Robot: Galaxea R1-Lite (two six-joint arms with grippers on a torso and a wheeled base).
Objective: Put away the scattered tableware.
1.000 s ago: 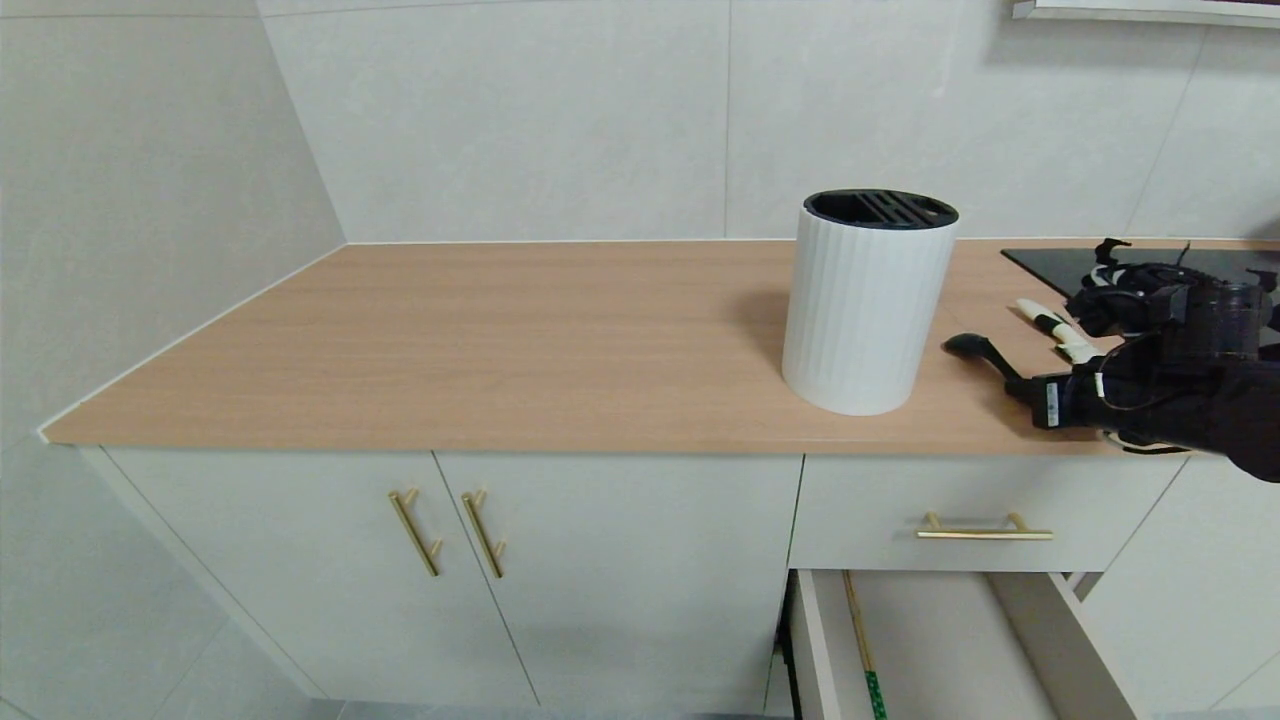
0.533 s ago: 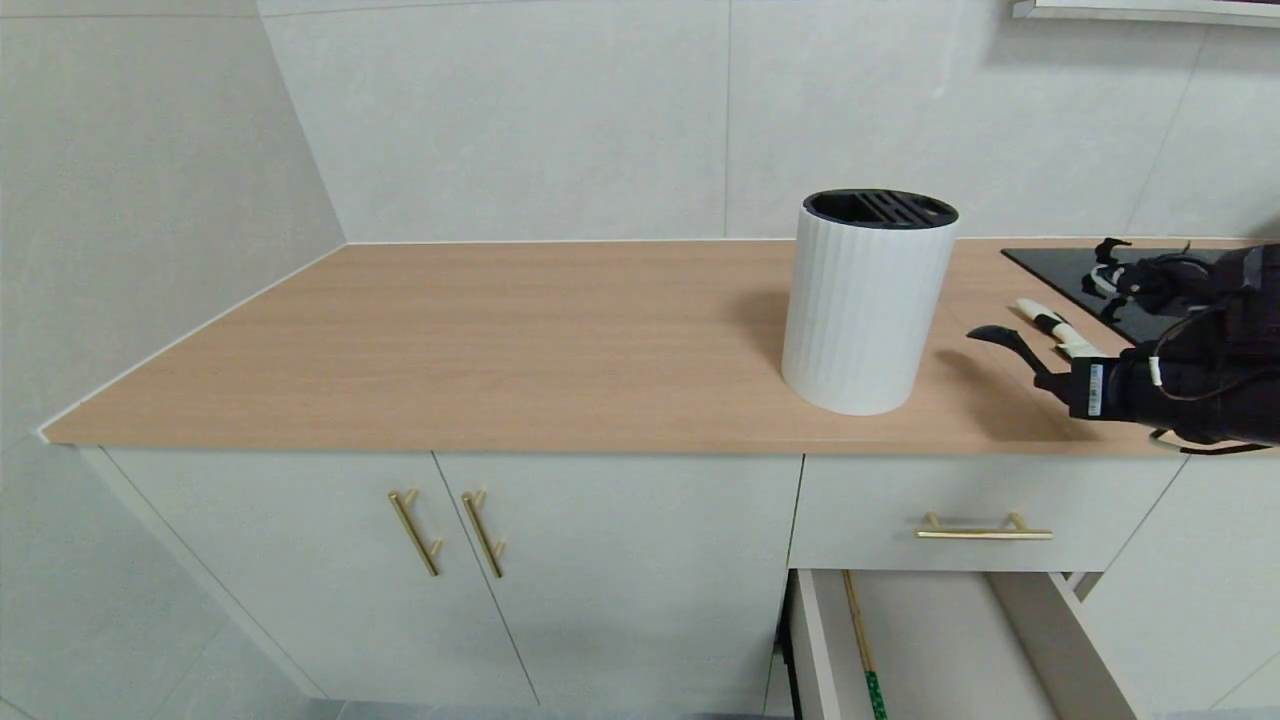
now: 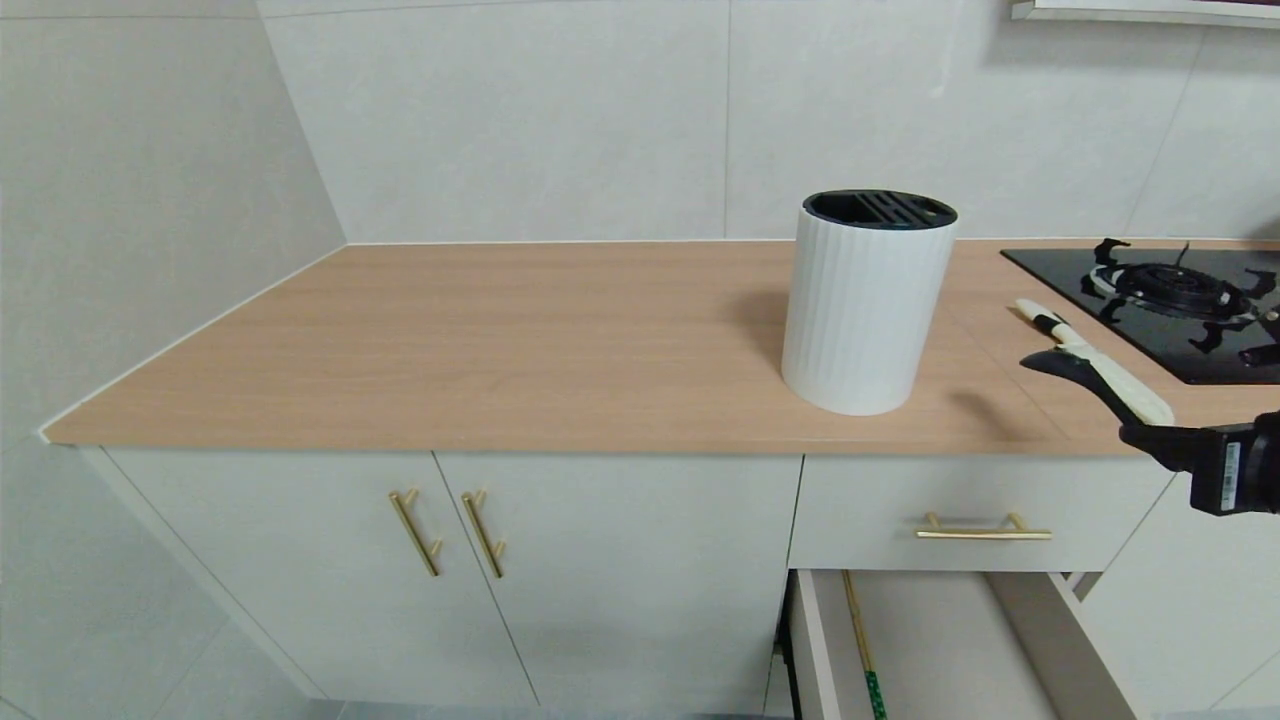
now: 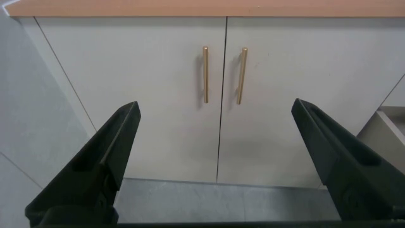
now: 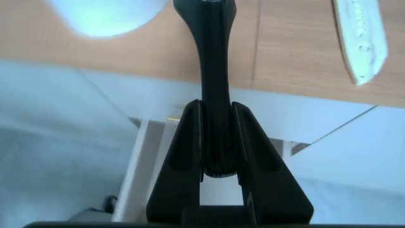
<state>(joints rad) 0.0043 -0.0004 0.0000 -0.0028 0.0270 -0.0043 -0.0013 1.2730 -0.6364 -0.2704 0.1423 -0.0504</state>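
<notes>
So the right end effector [image 5: 216, 136] is clamped on the handle of a slim black plastic utensil [image 3: 1060, 365]. The utensil pokes out ahead of it, curved tip up over the front edge of the light wooden surface [image 3: 500, 340]. A cream-white knife with a black band [image 3: 1140, 395] lies flat right beside that tip. The tall white ribbed holder with a black slotted top [image 3: 866, 310] stands off to this end effector's left. The left end effector [image 4: 215, 109] is spread wide, holding nothing.
</notes>
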